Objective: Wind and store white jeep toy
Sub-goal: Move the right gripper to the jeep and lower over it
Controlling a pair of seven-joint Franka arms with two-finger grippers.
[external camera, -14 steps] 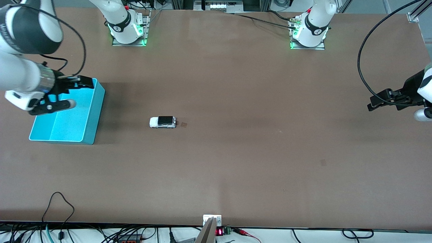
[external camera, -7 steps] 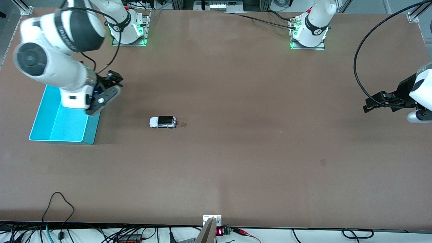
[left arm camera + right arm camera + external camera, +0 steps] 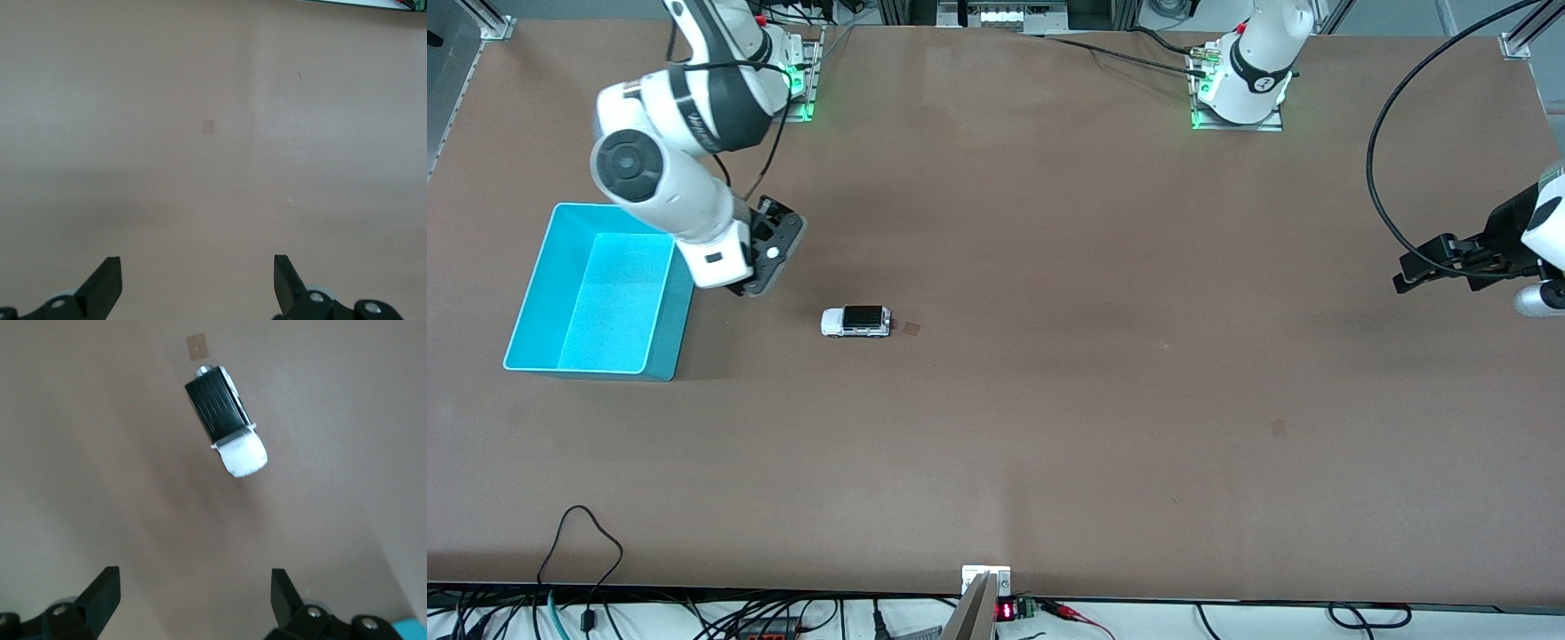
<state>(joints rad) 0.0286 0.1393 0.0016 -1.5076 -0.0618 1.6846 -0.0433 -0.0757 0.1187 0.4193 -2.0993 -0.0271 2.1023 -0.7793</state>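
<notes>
The white jeep toy, with a black roof, stands on the brown table near the middle, toward the right arm's end. It also shows in the right wrist view. The cyan bin stands empty beside it, farther toward the right arm's end. My right gripper is open and empty, over the table between the bin and the jeep; the right wrist view shows the jeep ahead of its fingertips, apart from them. My left gripper is open and empty, waiting over bare table at the left arm's end.
A small tape mark lies beside the jeep. Another mark lies toward the left arm's end, nearer the front camera. Cables run along the table's near edge. Both arm bases stand at the table's back edge.
My right arm has swung off the cyan bin toward the jeep, and the bin now shows almost whole. The left gripper has shifted slightly. The jeep has not moved.
</notes>
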